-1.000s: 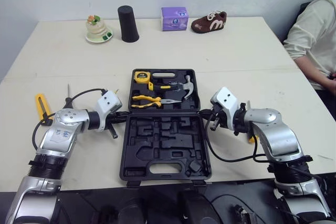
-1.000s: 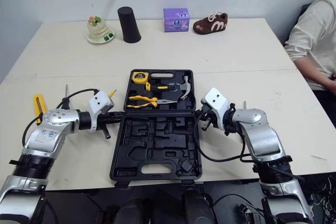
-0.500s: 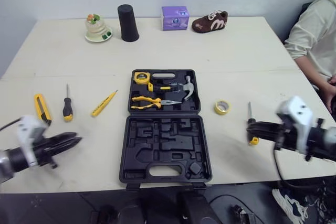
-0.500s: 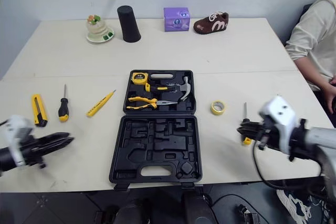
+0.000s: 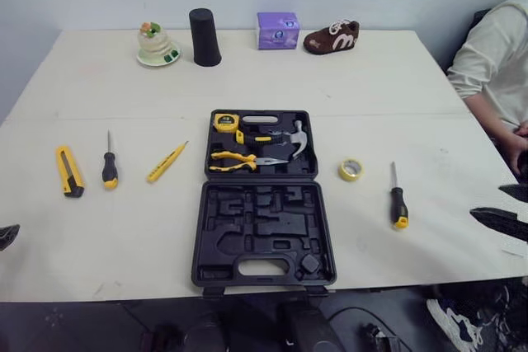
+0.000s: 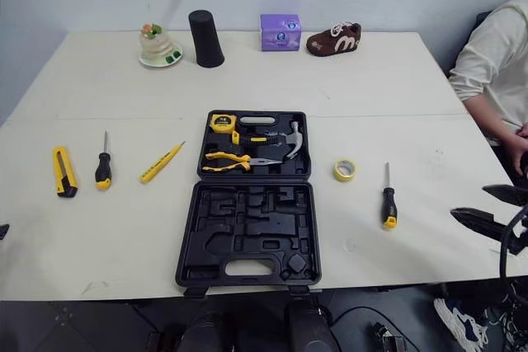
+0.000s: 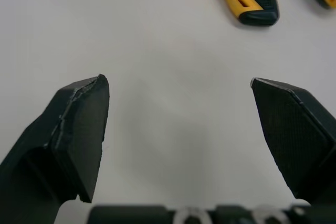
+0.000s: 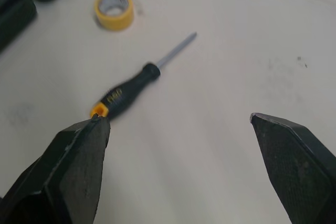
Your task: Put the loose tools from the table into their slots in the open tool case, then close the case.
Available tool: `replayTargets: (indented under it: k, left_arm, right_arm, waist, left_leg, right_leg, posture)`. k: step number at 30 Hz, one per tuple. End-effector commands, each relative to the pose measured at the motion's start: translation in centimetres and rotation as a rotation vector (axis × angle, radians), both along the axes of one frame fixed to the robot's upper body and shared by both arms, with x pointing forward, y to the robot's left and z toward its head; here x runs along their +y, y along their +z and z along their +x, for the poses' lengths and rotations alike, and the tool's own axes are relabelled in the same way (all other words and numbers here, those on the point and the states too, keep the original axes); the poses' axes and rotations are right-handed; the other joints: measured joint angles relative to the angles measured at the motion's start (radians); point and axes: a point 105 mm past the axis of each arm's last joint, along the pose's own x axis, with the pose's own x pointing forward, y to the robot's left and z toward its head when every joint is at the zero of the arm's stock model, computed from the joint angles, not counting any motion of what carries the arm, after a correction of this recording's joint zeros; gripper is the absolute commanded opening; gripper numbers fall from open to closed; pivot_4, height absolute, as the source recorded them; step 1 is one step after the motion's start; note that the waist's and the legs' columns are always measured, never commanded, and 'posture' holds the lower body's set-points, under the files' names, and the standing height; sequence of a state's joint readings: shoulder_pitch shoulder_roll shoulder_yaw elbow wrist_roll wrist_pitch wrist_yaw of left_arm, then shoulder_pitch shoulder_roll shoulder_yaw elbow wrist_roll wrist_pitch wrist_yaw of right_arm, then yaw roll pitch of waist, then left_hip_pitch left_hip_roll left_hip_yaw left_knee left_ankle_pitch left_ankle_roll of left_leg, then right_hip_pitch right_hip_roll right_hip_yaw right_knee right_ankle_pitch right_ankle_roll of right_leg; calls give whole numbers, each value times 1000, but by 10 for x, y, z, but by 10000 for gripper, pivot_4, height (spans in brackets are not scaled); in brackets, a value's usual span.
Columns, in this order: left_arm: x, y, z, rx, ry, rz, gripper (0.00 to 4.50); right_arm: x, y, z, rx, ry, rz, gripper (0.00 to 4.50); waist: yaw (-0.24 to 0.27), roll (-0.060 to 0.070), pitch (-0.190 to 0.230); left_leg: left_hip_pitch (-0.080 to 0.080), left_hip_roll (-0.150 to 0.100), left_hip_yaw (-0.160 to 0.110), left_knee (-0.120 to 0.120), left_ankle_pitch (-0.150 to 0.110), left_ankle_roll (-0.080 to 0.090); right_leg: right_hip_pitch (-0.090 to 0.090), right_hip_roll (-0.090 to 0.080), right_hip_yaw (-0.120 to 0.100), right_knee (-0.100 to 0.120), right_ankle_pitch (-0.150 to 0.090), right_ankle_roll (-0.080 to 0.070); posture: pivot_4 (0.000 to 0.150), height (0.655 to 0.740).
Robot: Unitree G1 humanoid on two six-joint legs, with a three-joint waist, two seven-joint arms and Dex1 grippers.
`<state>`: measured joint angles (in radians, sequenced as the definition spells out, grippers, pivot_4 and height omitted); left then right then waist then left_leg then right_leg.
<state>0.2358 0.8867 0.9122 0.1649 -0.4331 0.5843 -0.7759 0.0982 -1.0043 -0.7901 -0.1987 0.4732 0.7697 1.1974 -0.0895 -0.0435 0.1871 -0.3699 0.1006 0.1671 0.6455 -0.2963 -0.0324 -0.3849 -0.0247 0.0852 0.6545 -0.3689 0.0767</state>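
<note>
Cream table (image 5: pixel 99 253) was logged with the open tool case (image 5: pixel 262 224) at centre, its lower tray empty; tape measure (image 5: pixel 224 122), pliers (image 5: pixel 235 160) and hammer (image 5: pixel 293 139) were seated in the upper half. Within the last second both arms had been drawn back from the case flanks to the table edges. Five loose tools were thereby uncovered: utility knife (image 5: pixel 68 171), left screwdriver (image 5: pixel 109 171) and yellow pen-shaped tool (image 5: pixel 166 162) to the left, tape roll (image 5: pixel 351 170) and right screwdriver (image 5: pixel 398 201) to the right. Left gripper (image 7: pixel 178 85) and right gripper (image 8: pixel 178 119) were spread wide and empty, so stowing was judged not yet begun. Print on the right screwdriver's handle could not be read.
</note>
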Motion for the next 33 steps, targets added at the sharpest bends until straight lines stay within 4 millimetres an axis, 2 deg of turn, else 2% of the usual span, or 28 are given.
replayTargets:
  k: [1,3,6,9,14,19,23,30,33]
  left_arm:
    - [-46,19,21,-32,-117,8,44884]
    - [-67,22,34,-27,-129,-35,44884]
    - [-78,18,52,44,-32,-65,44884]
    - [-96,23,68,83,-10,-74,44884]
    - [-107,24,89,136,30,-88,44884]
    - [-106,14,110,194,61,-61,44884]
    - [-116,3,137,224,88,-88,44884]
    - [-115,-11,154,247,119,-72,44884]
    - [-110,-13,157,246,135,-76,36435]
  right_arm:
    - [39,20,6,-60,160,22,44327]
    - [64,28,9,-82,255,45,44327]
    - [103,39,13,-118,397,68,44327]
    - [146,46,8,-155,585,76,44327]
    - [191,60,1,-201,794,119,44327]
    - [214,64,10,-240,876,125,44327]
    - [232,65,21,-289,911,130,44327]
    - [247,67,31,-333,902,171,44327]
    - [247,64,34,-334,887,170,45000]
  waist:
    - [0,0,0]
    - [3,0,0]
    - [4,2,1]
    - [5,2,1]
    - [3,2,2]
    - [6,2,2]
    - [7,2,2]
    - [9,2,1]
    - [10,3,1]
  left_leg:
    - [0,0,0,0,0,0]
    - [-1,1,-2,0,0,0]
    - [-1,0,-4,1,2,-2]
    - [-1,-1,-5,2,3,-3]
    - [-2,-1,-4,4,4,-5]
    - [-5,1,-2,4,5,-7]
    - [-5,1,0,6,7,-7]
    - [-5,2,2,7,8,-8]
    - [-4,2,2,8,9,-9]
  right_leg:
    - [0,0,0,-1,0,1]
    - [1,1,0,-1,0,2]
    - [1,2,0,-1,1,2]
    - [1,4,0,0,1,3]
    - [0,6,0,1,1,4]
    - [-5,8,1,2,1,3]
    - [-8,10,0,6,1,3]
    - [-8,11,0,9,1,3]
    - [-9,11,0,12,1,3]
  posture:
    - [1500,7386]
    - [1500,7386]
    - [1500,7386]
    - [1500,7386]
    - [1500,7386]
    - [1500,7386]
    - [1500,7386]
    - [1500,7386]
    - [1500,7386]
